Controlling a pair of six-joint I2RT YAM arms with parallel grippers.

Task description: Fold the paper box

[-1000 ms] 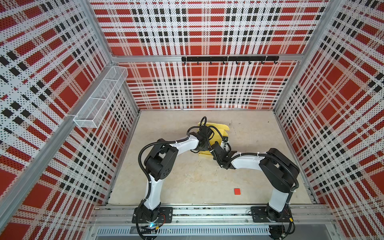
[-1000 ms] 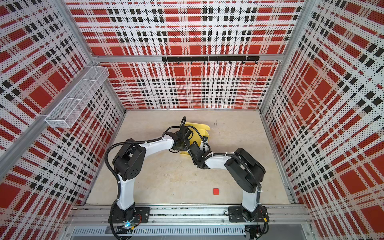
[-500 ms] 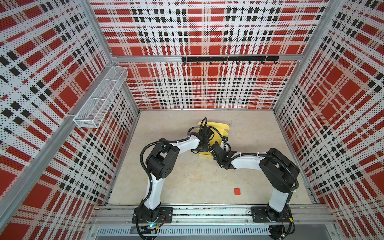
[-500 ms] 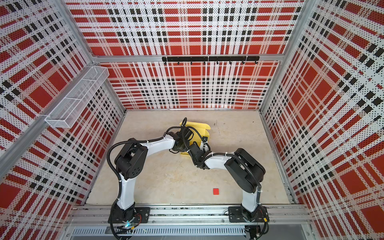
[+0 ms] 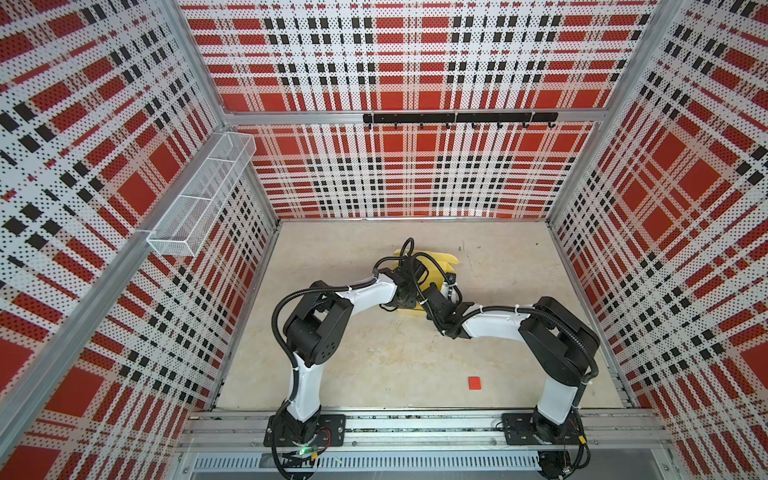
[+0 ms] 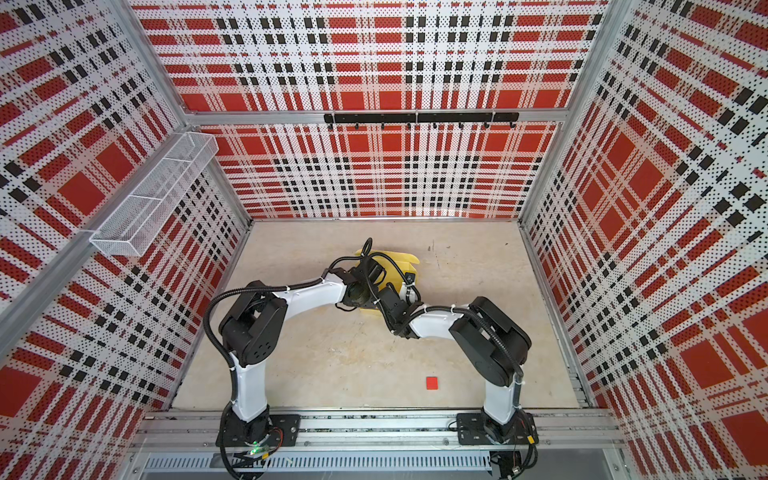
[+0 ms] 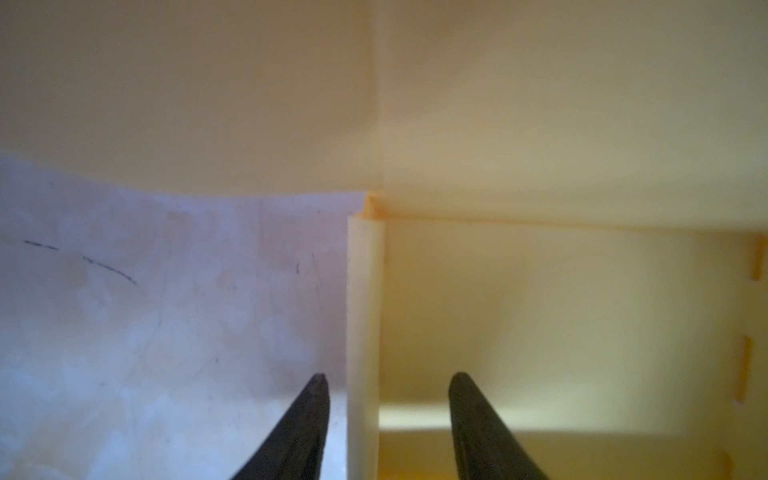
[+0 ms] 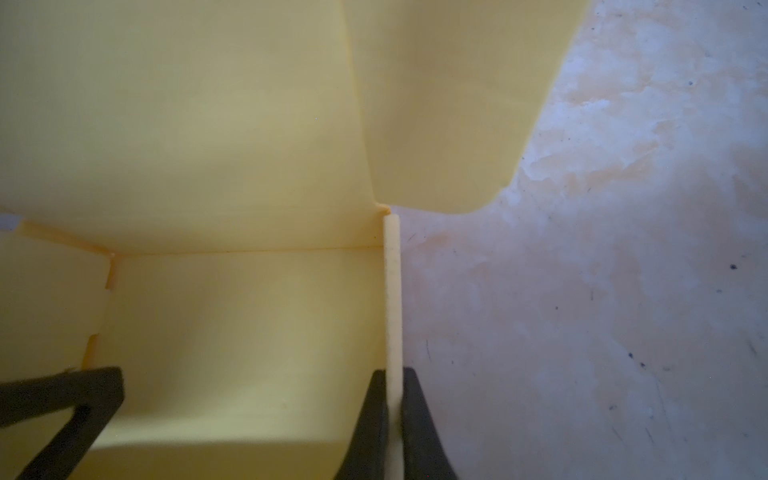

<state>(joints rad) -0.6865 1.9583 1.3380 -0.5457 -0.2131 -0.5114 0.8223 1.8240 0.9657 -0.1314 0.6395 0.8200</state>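
Toward the back of the table [image 5: 374,365], the paper box [image 5: 436,261] sits half formed between my two grippers. My right gripper [image 8: 392,372] is clamped on one upright side wall of the thin yellow card. My left gripper [image 7: 386,376] has its jaws apart, straddling the opposite wall with a gap on either side.

As I judge it, the unheld wall is the weak point: nothing pins it, so the card's own spring could drop it flat. A pull from my right pinch could crease or tear the thin card, or drag the light box across the smooth table. The big rounded flap behind leans loose and could catch a fingertip.

No brand, label or writing shows on the card. The red square [image 5: 474,382] near the front is blank.
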